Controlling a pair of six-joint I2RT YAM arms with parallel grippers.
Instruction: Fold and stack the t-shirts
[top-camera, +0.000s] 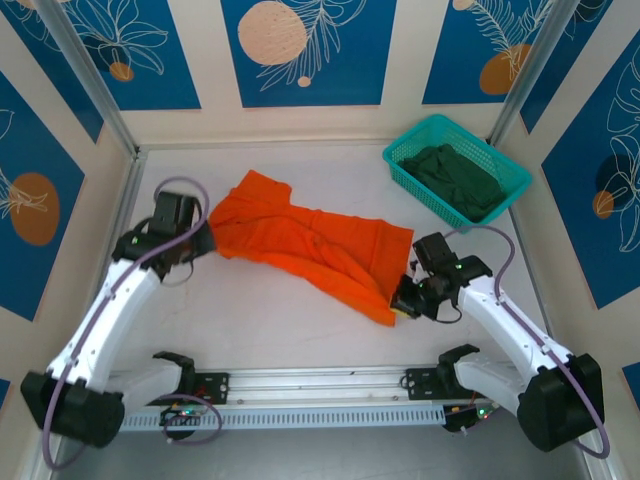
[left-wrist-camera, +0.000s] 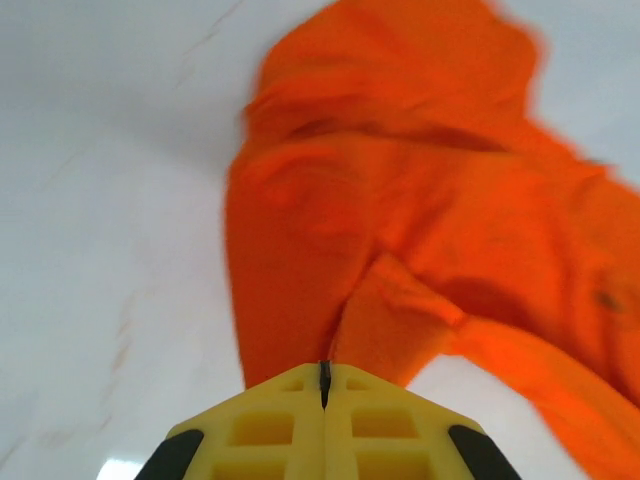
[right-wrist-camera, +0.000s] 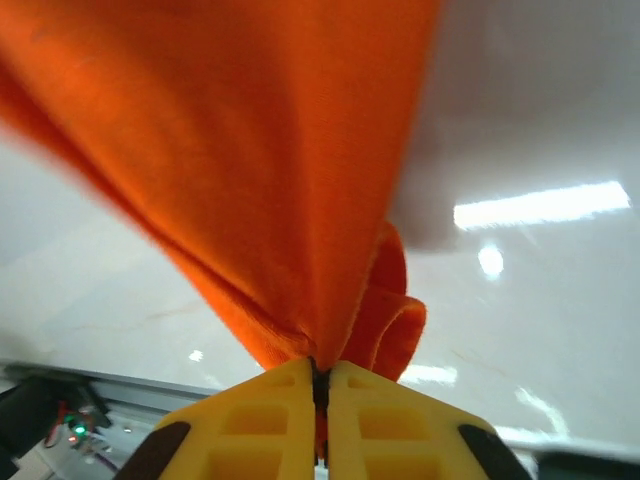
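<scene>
Orange shirt (top-camera: 310, 245) lies crumpled across mid table (top-camera: 270, 325), running from far left to near right between the 2 arms. Left gripper (left-wrist-camera: 323, 372) at the shirt's left edge: jaws pressed together, orange cloth meeting the tips, looks pinched. Right gripper (right-wrist-camera: 320, 372) at the near-right corner: jaws closed on a fold of the orange shirt, cloth spreading up from the tips. Green shirt (top-camera: 455, 178) heaped in basket (top-camera: 488, 146) at far right, well apart from the orange shirt
</scene>
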